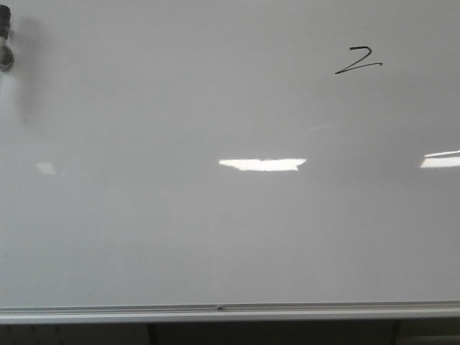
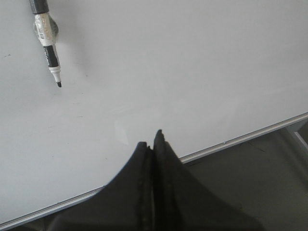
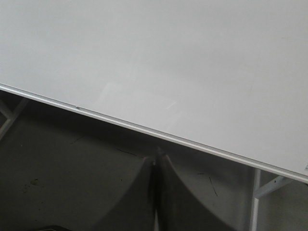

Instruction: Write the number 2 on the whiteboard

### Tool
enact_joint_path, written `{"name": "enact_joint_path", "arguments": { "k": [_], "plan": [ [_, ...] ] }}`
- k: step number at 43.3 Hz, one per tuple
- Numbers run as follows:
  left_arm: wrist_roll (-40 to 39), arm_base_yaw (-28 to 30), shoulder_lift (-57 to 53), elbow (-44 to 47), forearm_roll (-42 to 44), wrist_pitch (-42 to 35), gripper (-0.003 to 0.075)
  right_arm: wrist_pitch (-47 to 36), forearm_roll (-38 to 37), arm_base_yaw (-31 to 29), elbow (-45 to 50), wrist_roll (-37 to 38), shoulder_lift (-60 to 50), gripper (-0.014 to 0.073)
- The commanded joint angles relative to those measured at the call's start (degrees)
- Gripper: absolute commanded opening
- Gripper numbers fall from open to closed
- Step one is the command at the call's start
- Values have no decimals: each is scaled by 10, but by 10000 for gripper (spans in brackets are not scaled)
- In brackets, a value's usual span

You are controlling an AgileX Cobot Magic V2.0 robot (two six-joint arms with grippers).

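Note:
The whiteboard (image 1: 180, 237) fills the front view, with its silver bottom rail along the lower edge. A small thin black slanted number 2 (image 1: 358, 60) is drawn at its upper right. A black marker (image 2: 46, 38), uncapped with its tip toward the board, is fixed on the board in the left wrist view; its end shows at the top left edge of the front view (image 1: 6, 43). My left gripper (image 2: 151, 139) is shut and empty, in front of the board's lower edge. My right gripper (image 3: 157, 156) is shut and empty, below the rail. Neither gripper shows in the front view.
The board's silver rail (image 3: 144, 129) runs across the right wrist view, with white stand legs (image 3: 256, 202) and dark floor below. Bright rectangular light reflections (image 1: 262, 164) lie across the middle and right of the board.

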Motion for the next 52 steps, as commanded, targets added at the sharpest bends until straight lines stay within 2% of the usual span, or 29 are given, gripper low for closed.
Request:
{"name": "enact_joint_path", "arguments": {
  "k": [1,17,25,29,33,44,52],
  "plan": [
    [-5,-2,0,-15,2,-39,-20,-36,2,-3,-10,-1,6,-68],
    [-5,-4,-3,-14,1,-41,-20,-36,2,-3,-10,-1,6,-68],
    [-1,76,-39,11,-9,-54,-20,-34,2,-3,-10,-1,6,-68],
    [43,126,-82,63,-40,-113,-20,-34,2,-3,-10,-1,6,-68],
    [111,166,-136,135,-65,-203,-20,-34,2,-3,-10,-1,6,-68],
    [113,259,-280,329,-65,-352,-20,-34,2,-3,-10,-1,6,-68],
    [113,305,-355,426,-90,-405,-20,-34,2,-3,-10,-1,6,-68]
  ]
}}
